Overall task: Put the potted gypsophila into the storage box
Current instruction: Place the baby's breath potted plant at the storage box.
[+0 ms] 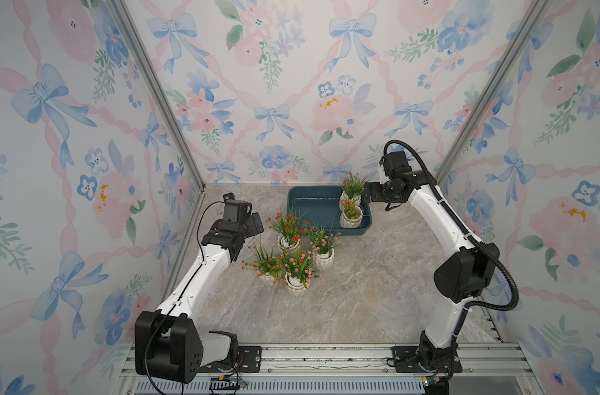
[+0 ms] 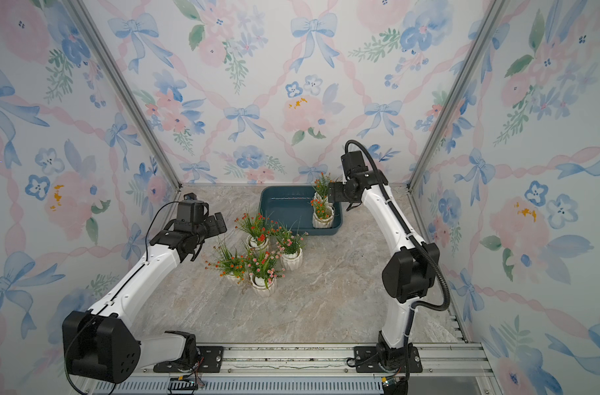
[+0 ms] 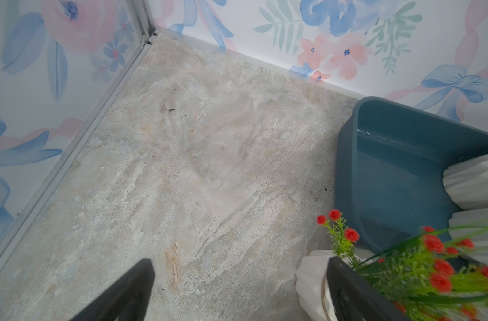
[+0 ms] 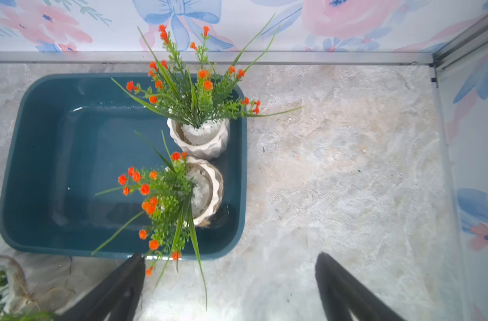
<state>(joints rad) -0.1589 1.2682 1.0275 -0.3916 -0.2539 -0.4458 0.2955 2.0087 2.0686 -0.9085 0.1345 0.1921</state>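
The dark teal storage box (image 1: 310, 213) lies far centre. At its right end stand two white ribbed pots of orange gypsophila, the far pot (image 1: 349, 198) just beside the near pot (image 1: 351, 221). Four more stand clustered outside, nearer and left: the red-flowered pot (image 1: 289, 243), far pink pot (image 1: 325, 259), orange pot (image 1: 268, 277) and near pink pot (image 1: 297, 286).

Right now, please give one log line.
storage box: two pots inside | table: four pots outside | left gripper: open, empty | right gripper: open, empty

Both top views sit high up front, angled down toward the back wall (image 1: 291, 68), so they share the whole table (image 1: 360, 301). Wrist cams hang close over it, looking down; both catch the storage box (image 3: 348, 166).
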